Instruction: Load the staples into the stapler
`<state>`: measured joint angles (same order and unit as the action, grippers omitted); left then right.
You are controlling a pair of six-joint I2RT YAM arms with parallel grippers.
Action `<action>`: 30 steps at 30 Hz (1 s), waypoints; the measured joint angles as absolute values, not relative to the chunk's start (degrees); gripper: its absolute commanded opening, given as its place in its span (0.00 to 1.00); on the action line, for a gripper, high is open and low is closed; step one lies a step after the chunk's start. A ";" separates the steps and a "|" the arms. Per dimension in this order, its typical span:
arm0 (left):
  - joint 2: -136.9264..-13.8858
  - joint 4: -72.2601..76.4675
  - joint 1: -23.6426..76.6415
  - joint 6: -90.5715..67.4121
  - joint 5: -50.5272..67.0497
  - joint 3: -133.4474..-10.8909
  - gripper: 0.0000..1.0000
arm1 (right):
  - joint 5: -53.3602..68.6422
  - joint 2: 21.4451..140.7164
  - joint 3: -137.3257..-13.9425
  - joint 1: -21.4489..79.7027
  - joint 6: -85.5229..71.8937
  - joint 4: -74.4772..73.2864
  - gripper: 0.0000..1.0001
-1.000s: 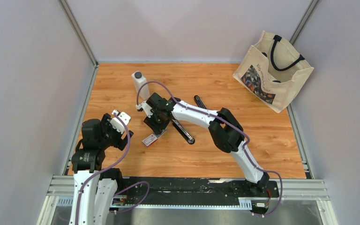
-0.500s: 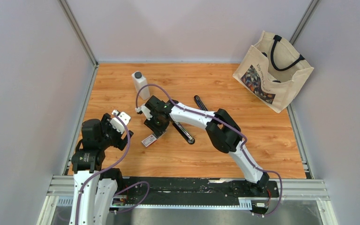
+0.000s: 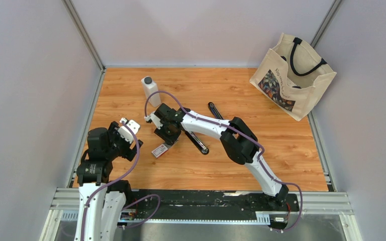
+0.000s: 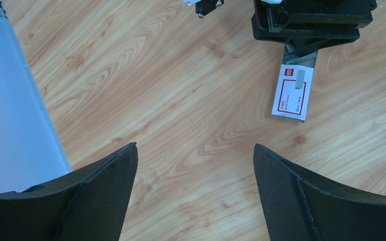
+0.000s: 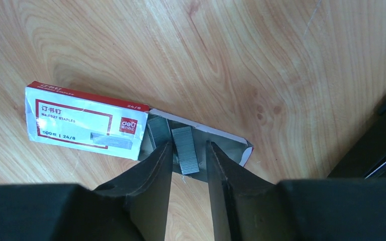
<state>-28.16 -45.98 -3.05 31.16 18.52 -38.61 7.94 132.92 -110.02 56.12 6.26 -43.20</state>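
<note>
My right pincer (image 5: 188, 146) is low over the table, its two black fingers (image 5: 151, 170) drawn close together. A short grey strip of metal staples (image 5: 184, 136) sits between them. One finger looks to be against the strip's edge. A sliver of tray shows between the strip and the other finger, so the jaws are narrowly apart and have nothing clamped.

That strip lies in the grey slide-out inner tray (image 5: 226, 143), which is pulled partway out of the flat white-and-red cardboard staple box (image 5: 85, 123). A second strip (image 5: 158, 131) lies beside the first, close to the mouth of the sleeve. The box rests flat on the light wooden tabletop (image 5: 261, 60), left of the table's middle in the overhead view.

The long black stapler (image 3: 197, 142) lies near the box without touching it, on its right. It is partly hidden under my right forearm.

My left pincer (image 4: 194, 150) hangs above the tabletop by the left edge, fingers spread wide with only bare wood between them. The box is ahead of it, well apart.

Farther back, an upright white plastic bottle with a grey cap (image 3: 151, 89) stands behind my right pincer. A cream canvas tote bag with black handles (image 3: 292, 78) sits in the far right corner.
</note>
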 measured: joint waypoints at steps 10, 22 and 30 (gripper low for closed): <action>-28.16 -45.98 -3.05 31.16 18.55 -38.61 0.92 | 7.94 132.33 -110.02 56.12 6.46 -43.57 0.41; -28.14 -45.98 -3.05 31.16 18.52 -38.61 0.92 | 8.16 131.13 -110.02 55.81 7.95 -43.70 0.40; -28.05 -45.98 -3.05 31.16 18.52 -38.61 0.92 | 8.14 131.15 -110.02 55.51 9.08 -43.70 0.40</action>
<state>-28.05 -45.98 -3.05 31.16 18.52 -38.61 8.14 131.15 -110.02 55.51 9.08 -43.70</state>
